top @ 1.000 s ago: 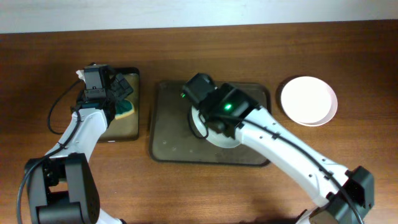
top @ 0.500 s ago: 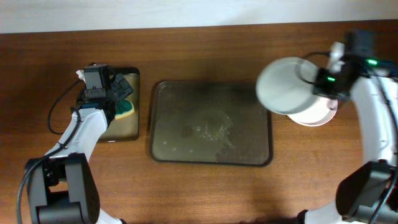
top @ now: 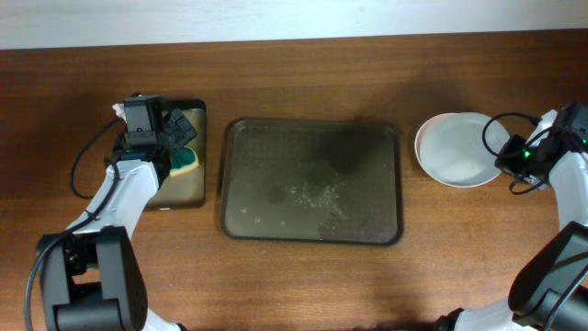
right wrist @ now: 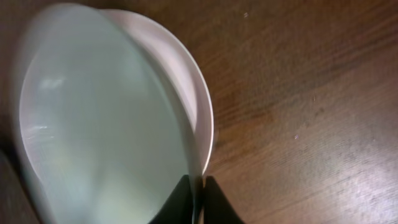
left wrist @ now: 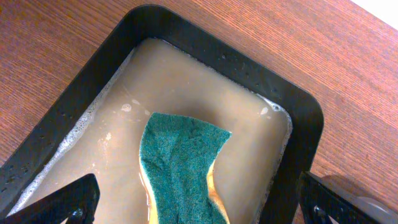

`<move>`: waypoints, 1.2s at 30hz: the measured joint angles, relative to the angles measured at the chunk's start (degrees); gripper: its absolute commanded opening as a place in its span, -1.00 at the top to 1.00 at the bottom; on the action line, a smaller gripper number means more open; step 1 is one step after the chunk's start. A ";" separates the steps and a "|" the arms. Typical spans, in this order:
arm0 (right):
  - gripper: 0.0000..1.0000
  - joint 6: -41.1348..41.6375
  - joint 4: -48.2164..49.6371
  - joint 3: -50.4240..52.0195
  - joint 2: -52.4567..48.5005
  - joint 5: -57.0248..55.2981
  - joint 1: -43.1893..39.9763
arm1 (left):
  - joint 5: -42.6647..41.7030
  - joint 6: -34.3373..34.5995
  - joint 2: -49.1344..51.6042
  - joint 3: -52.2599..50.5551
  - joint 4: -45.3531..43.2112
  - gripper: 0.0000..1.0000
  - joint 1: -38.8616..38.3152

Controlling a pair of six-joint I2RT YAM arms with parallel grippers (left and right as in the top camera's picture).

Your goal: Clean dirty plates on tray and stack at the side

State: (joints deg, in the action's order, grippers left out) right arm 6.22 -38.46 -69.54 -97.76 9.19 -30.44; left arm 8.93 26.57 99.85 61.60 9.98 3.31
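The dark brown tray (top: pixel 312 184) lies mid-table with no plate on it, only wet smears. The white plates (top: pixel 453 147) are stacked on the table to its right. My right gripper (top: pixel 503 156) is shut on the right rim of the top plate. In the right wrist view this bluish-white plate (right wrist: pixel 99 124) is tilted over a white plate (right wrist: pixel 189 74) beneath it, and my gripper (right wrist: pixel 198 196) pinches its edge. My left gripper (top: pixel 175 147) is open and empty above a green sponge (left wrist: pixel 183 165).
The sponge (top: pixel 186 162) lies in a small black tray (top: pixel 195 188) of beige soapy water at the left, also in the left wrist view (left wrist: pixel 305 118). Bare wooden table (right wrist: pixel 311 93) surrounds the plate stack.
My right arm lifted a plate off the brown tray, carried it right, and lowered it onto the stack. The left arm has not moved.
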 measured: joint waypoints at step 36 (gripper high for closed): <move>-0.97 -5.18 -35.01 5.07 48.33 14.32 5.31 | 0.02 0.00 0.00 0.00 0.02 -0.99 0.00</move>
State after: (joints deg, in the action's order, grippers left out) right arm 1.04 -73.47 -64.47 -49.43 23.51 -25.12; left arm 8.95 26.57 99.85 61.60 10.00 3.31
